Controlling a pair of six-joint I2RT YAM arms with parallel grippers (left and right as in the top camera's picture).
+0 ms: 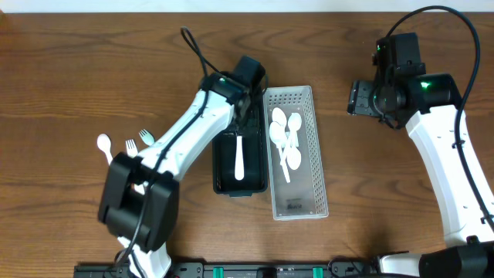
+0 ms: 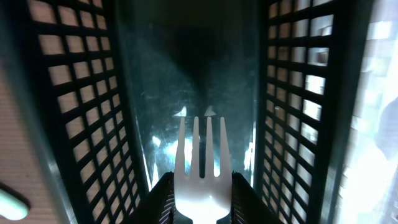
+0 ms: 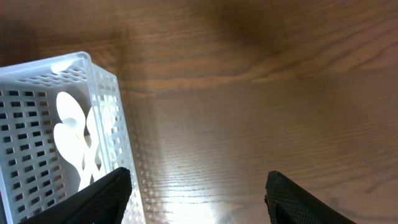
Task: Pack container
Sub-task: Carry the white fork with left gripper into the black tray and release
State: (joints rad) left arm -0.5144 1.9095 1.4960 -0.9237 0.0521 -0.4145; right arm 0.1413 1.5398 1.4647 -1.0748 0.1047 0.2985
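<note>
My left gripper reaches into the far end of the black lattice basket and is shut on a white plastic fork, tines pointing toward the basket's far end. No other utensil lies in the black basket. The white lattice basket beside it holds several white spoons; its corner shows in the right wrist view. My right gripper is open and empty over bare table to the right of the white basket.
A white spoon, a white fork and a pale green fork lie on the wooden table left of my left arm. The two baskets stand side by side, touching.
</note>
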